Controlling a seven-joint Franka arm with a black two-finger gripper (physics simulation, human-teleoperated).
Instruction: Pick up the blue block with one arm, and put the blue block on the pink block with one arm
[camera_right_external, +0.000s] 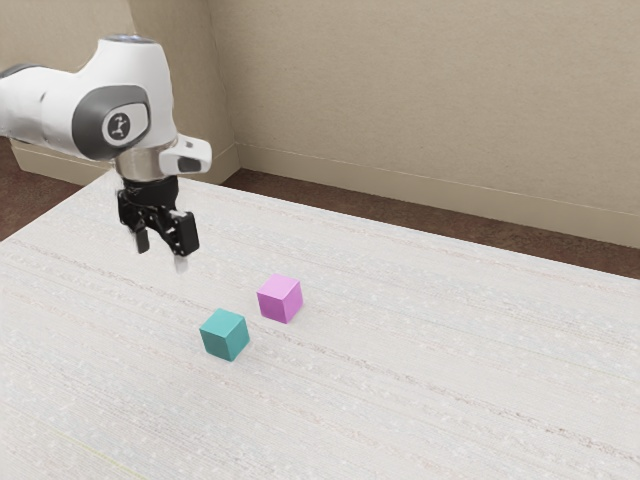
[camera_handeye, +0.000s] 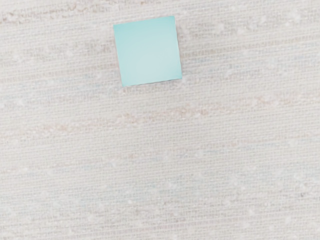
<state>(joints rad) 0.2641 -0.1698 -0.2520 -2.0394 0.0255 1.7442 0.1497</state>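
A teal-blue block (camera_right_external: 224, 334) rests on the pale table (camera_right_external: 420, 380), and a pink block (camera_right_external: 280, 298) stands just beyond it toward the exterior view's right, with a small gap between them. My black gripper (camera_right_external: 162, 256) hangs above the table, up and toward the exterior view's left of the blue block, well apart from it. Its fingers point down, stand open, and hold nothing. From the wrist camera I look straight down on the blue block's (camera_handeye: 147, 50) top face, off to one side of my hand.
The table's far edge (camera_right_external: 400, 215) runs along a dark floor and a beige wall. Bare tabletop surrounds both blocks on every side.
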